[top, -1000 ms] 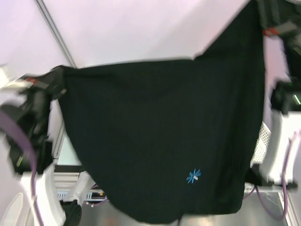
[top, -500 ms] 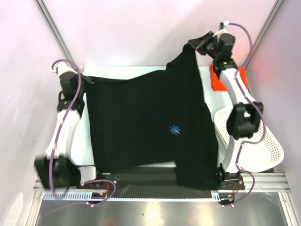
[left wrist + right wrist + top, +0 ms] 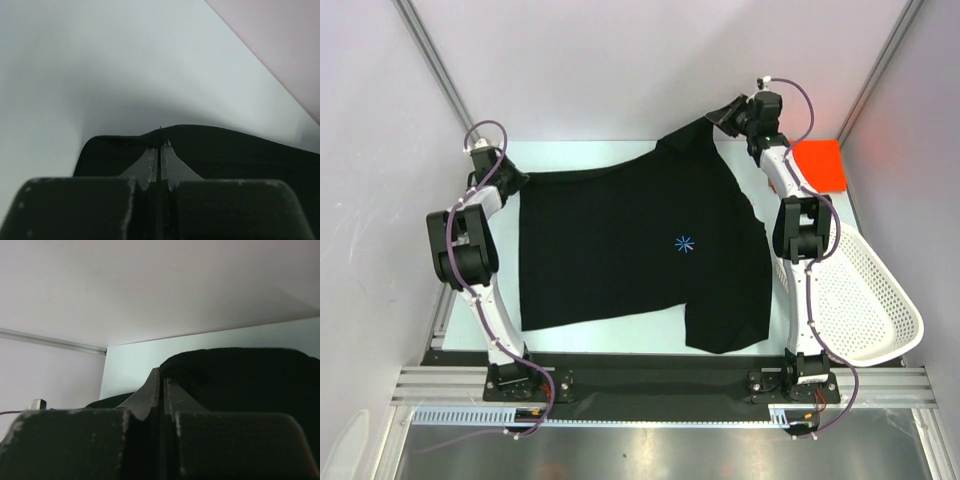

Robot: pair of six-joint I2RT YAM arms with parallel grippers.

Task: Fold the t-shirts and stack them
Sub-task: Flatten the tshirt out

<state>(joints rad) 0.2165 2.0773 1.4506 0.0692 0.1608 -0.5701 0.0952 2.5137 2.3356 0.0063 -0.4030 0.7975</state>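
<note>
The black t-shirt (image 3: pixel 630 250) with its small pale blue starburst print (image 3: pixel 686 243) lies spread across the table. My left gripper (image 3: pixel 512 178) is shut on the shirt's far left corner, low at the table; the left wrist view shows cloth (image 3: pixel 210 145) pinched between the closed fingers. My right gripper (image 3: pixel 722 113) is shut on the far right corner, held a little above the table; the right wrist view shows black cloth (image 3: pixel 240 375) at the closed fingers. The orange-red t-shirt (image 3: pixel 820 163) lies folded at the far right corner.
A white mesh basket (image 3: pixel 860 300) stands at the right, beside the right arm. The shirt's near right part sticks out toward the front edge (image 3: pixel 725 335). Enclosure walls and corner posts surround the table.
The black shirt, held up in front of the camera a second ago, has come down and back and now lies spread on the table. Both arms have stretched to the far side.
</note>
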